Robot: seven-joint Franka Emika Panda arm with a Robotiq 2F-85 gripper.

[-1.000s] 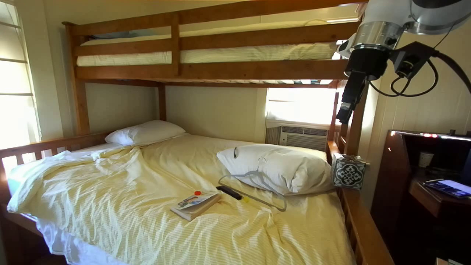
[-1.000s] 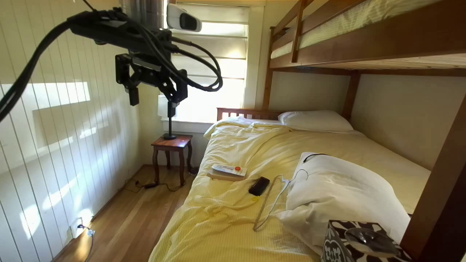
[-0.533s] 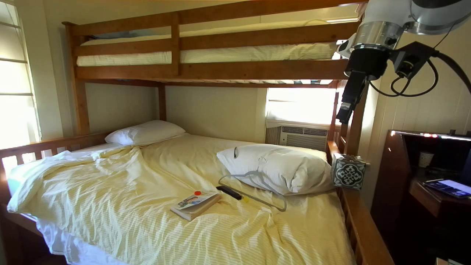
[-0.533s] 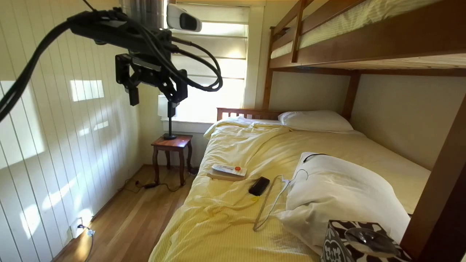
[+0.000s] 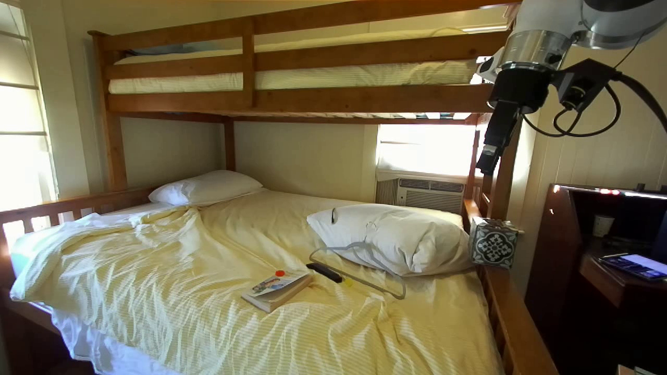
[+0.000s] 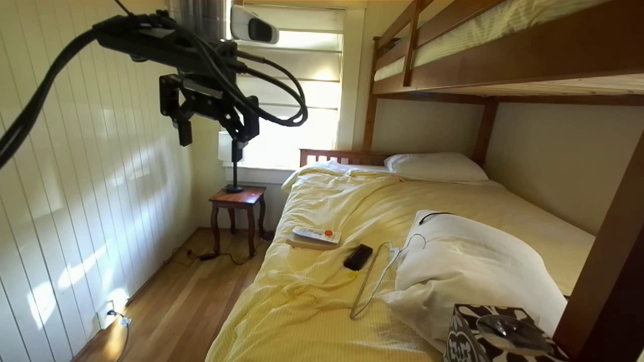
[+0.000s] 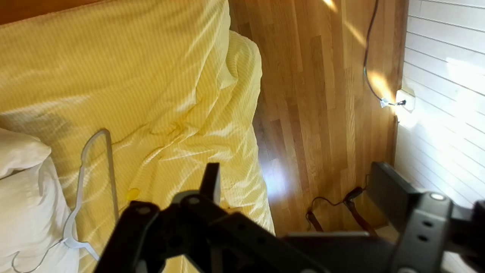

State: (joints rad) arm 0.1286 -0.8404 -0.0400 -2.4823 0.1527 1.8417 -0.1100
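Hanger [image 6: 395, 250], book [image 6: 314, 240] and black slab [image 6: 358, 257], perhaps a phone, lie on the yellow bedspread [image 6: 292, 311] in an exterior view, the hanger's hook end over the nearer white pillow [image 6: 473, 266], a red cap [image 6: 328, 233] on the book and a yellow disc [image 6: 352, 274] just beside the slab. Above and well apart from them hangs the gripper [image 6: 211, 150], its jaws spread wide with nothing between. In an exterior view, the gripper shows in front of a wooden post [image 5: 503, 187], how far off I cannot tell, and a patterned box [image 5: 494, 245] stands by the side rail [image 5: 516, 317]; a low sideways swing could, I judge, knock that box or scrape the post. In the wrist view, the fingers [image 7: 209, 179] straddle the bedspread's edge, with wooden floor [image 7: 299, 113] beyond it, so anything gripped loosely might slip and drop there. They also hide most or all of the slab and book, so a blind descent could nudge either one. The hanger's thin frame might snag a finger, lying close to the slab.
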